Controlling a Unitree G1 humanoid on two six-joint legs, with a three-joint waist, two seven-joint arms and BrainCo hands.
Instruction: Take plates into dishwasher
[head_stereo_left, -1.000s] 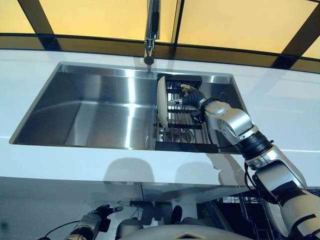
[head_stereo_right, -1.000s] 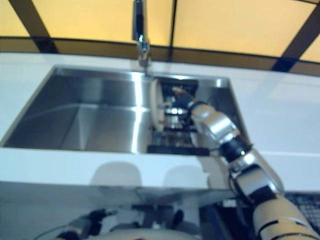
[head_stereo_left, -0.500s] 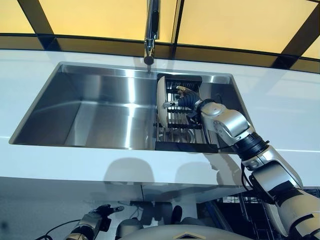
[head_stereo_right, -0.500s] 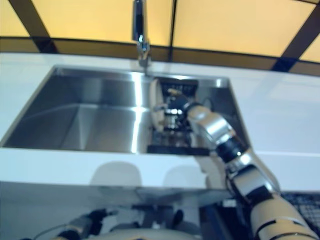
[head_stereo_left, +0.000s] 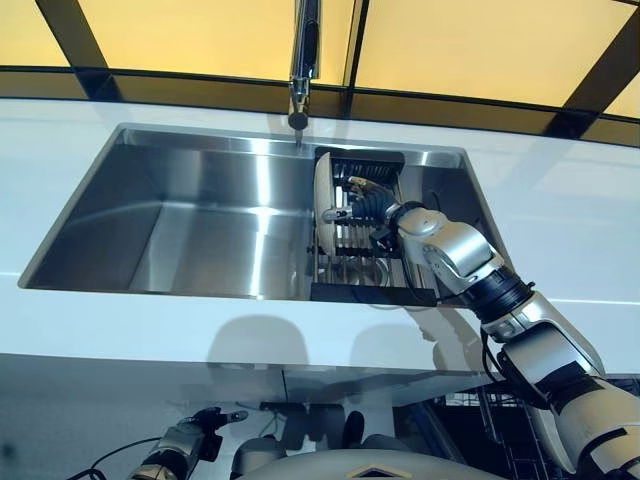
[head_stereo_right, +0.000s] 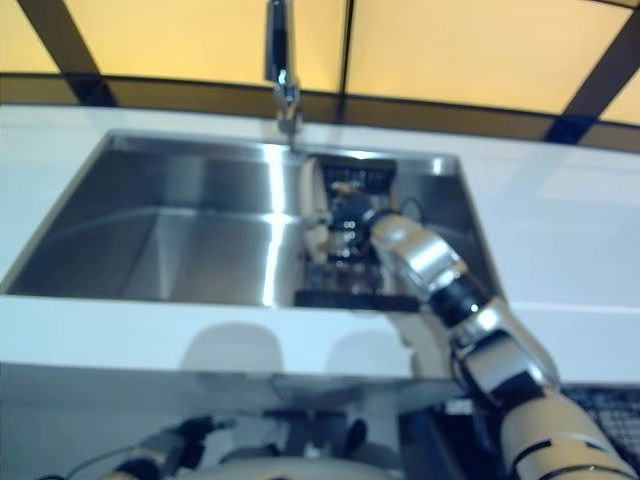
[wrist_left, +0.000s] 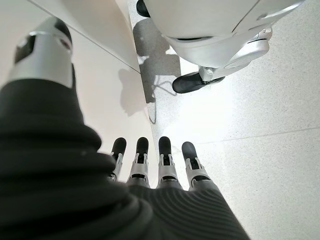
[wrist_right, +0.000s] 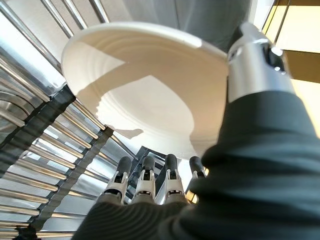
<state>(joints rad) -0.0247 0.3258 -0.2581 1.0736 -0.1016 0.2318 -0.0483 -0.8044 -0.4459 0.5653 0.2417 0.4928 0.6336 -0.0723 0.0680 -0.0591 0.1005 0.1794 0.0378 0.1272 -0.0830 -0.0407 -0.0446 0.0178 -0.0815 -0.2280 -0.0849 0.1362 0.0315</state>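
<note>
A white plate stands on edge at the left end of a black dish rack in the right part of the steel sink. My right hand reaches into the rack from the right, right beside the plate's face. In the right wrist view the plate fills the space past the straight fingers, and the thumb lies at its rim; the hand is open. My left hand hangs low under the counter, fingers straight, holding nothing.
A tall faucet stands behind the sink's middle. White countertop surrounds the sink. The rack's metal wires run under my right hand. A dishwasher rack shows low at the right, below the counter.
My right hand has moved left across the rack, closer to the plate's face. The plate and my left hand have not moved.
</note>
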